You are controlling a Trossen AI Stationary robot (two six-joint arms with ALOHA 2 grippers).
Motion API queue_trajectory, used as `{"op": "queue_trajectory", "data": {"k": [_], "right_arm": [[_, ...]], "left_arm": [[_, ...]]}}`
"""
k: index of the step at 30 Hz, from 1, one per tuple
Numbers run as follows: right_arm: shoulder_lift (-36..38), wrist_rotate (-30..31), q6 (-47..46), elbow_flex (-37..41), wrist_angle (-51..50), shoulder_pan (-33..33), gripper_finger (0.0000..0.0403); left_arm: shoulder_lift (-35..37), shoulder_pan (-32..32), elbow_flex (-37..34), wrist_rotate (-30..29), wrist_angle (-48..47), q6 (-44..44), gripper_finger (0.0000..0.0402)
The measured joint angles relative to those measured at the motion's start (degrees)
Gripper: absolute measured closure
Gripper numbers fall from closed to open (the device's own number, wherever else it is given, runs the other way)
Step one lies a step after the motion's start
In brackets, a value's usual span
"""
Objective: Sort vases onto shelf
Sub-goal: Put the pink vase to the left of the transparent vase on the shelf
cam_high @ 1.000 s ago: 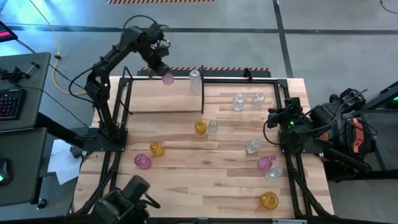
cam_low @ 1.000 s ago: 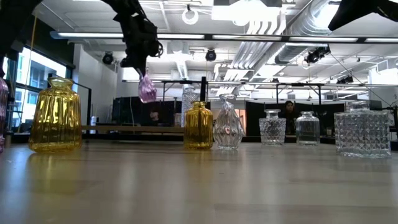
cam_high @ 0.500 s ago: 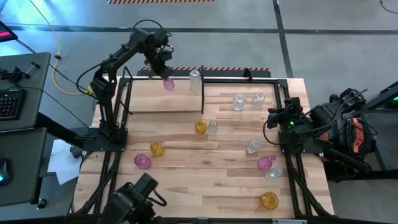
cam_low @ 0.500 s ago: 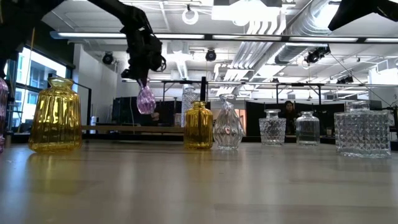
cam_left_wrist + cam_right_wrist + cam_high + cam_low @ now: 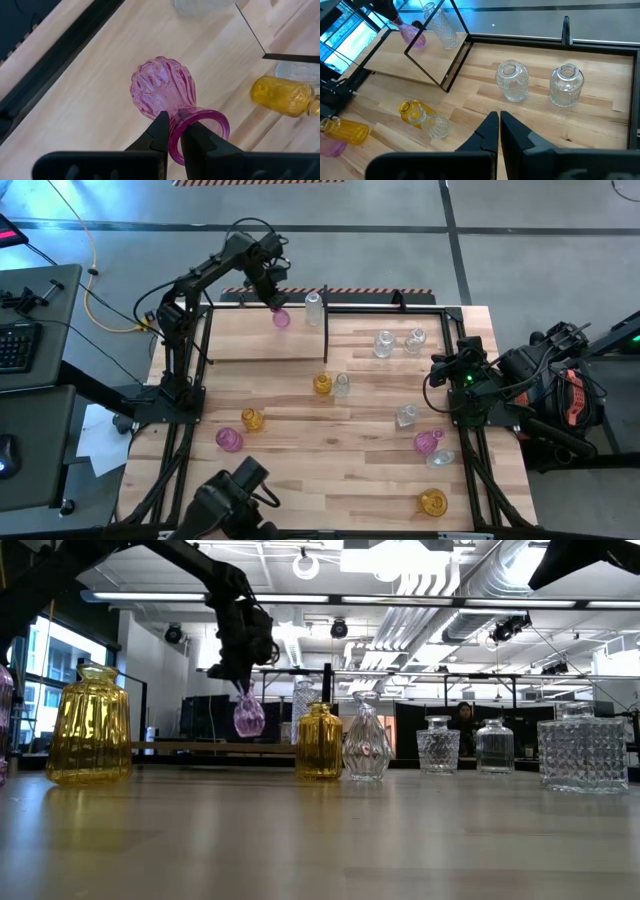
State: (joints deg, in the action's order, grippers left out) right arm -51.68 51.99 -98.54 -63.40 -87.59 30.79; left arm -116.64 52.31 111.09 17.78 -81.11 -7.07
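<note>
At the near edge of the pale wood tabletop (image 5: 330,480) sits a small round amber-yellow glass vase (image 5: 432,502), and a little farther in, on the right, are a pink glass vase (image 5: 428,442) with a clear glass vase (image 5: 440,459) just beside it. On the left side stand another pink round glass vase (image 5: 229,440) and a short yellow ribbed glass vase (image 5: 252,419), close together. In the middle, a yellow glass jar-shaped vase (image 5: 321,384) stands right next to a clear bulb-shaped glass vase (image 5: 342,384). The right gripper (image 5: 496,131) waits at the right edge of the tabletop, and its jaws are pressed together with nothing between them. Farther back is the low black metal-rod shelf with a pale wood board (image 5: 262,338). The left gripper (image 5: 172,137) reaches over the back part of that shelf, jaws pinched on the rim of a small pink ribbed glass vase (image 5: 162,89). This vase hangs neck up, just over the board (from these views I cannot tell if it touches the wood). A tall clear glass vase (image 5: 314,308) stands close beside it, near the black upright divider (image 5: 325,330).
</note>
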Motion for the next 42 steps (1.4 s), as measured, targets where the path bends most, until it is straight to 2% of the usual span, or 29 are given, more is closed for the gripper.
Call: {"op": "queue_trajectory", "data": {"k": [9, 28, 33, 37, 42], "right_arm": [[0.0, 0.0, 0.0, 0.0, -0.1, 0.0, 0.0403], [0.0, -0.1, 0.0, 0.0, -0.1, 0.0, 0.0403], [0.0, -0.1, 0.0, 0.0, -0.1, 0.0, 0.0403], [0.0, -0.1, 0.0, 0.0, -0.1, 0.0, 0.0403], [0.0, 0.0, 0.0, 0.0, -0.1, 0.0, 0.0403]], "left_arm": [[0.0, 0.0, 0.0, 0.0, -0.1, -0.1, 0.0369], [0.0, -0.6, 0.0, -0.9, -1.0, -0.2, 0.037], [0.0, -1.5, 0.0, -6.1, -2.5, -0.6, 0.0376], [0.0, -1.7, 0.0, -7.2, -3.9, -0.6, 0.0373], [-0.1, -2.6, 0.0, -12.8, -5.5, -0.6, 0.0374]]}}
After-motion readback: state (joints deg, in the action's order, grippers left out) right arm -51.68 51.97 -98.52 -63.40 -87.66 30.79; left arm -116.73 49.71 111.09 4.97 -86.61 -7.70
